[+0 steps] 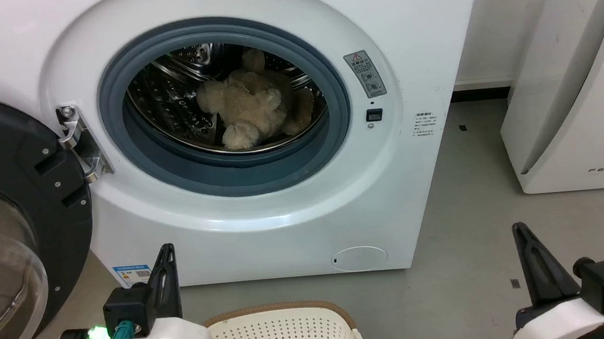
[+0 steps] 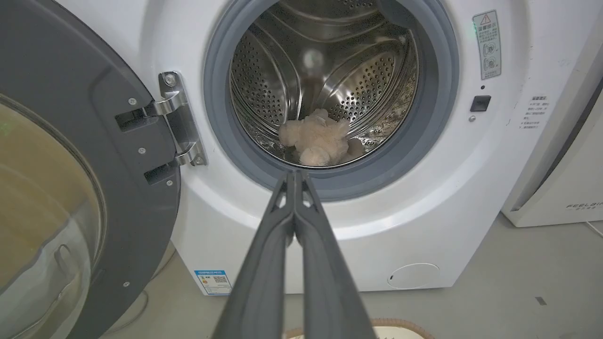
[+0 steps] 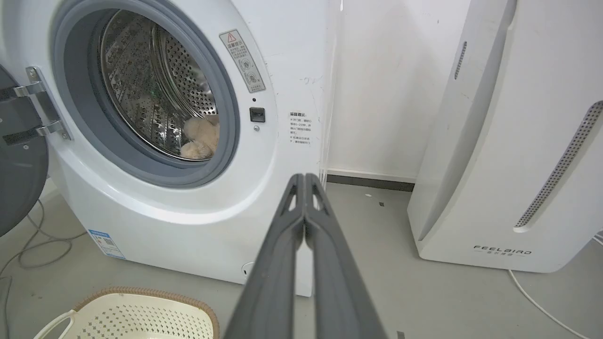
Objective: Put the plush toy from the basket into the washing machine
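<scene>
Plush toy point(image 1: 254, 108) lies inside the washing machine point(image 1: 284, 219), low in the drum point(image 1: 177, 93). Door point(image 1: 9, 214) hangs open at the machine's left, hinged on that side. Basket point(image 1: 293, 332) sits on the floor point(image 1: 464, 243) before the machine — between left claw point(image 1: 166, 253) and right claw point(image 1: 520, 230). Second appliance point(image 1: 570, 89) stands right of the machine, apart from it — wall point(image 1: 495, 25) behind the gap.

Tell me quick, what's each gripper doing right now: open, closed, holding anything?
Left gripper: closed, holding nothing.
Right gripper: closed, holding nothing.
</scene>
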Available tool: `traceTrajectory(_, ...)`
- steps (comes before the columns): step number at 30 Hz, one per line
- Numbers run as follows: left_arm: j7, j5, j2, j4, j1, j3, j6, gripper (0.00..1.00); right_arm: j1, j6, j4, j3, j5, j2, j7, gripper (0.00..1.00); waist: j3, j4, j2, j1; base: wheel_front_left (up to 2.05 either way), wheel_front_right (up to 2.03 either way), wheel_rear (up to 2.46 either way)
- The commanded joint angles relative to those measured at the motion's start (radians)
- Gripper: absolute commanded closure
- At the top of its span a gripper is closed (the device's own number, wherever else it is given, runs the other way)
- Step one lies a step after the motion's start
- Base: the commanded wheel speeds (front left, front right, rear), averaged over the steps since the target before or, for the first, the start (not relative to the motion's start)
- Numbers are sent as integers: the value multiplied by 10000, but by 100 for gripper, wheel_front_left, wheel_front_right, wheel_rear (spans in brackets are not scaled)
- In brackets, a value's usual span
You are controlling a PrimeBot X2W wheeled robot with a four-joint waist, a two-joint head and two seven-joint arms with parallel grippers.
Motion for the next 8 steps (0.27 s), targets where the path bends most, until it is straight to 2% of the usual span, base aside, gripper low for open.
traceTrajectory(1,63,96,-29,-106,144,57,-66,100,-232,-7,67,61,-97,-3,65,100,1,-3,0,0,0,0,0)
traceTrajectory(8,185,114,-46,-182,168,66,-107,100,-281,-7,130,126,-168,-4,188,100,3,-12,0,0,0,0,0)
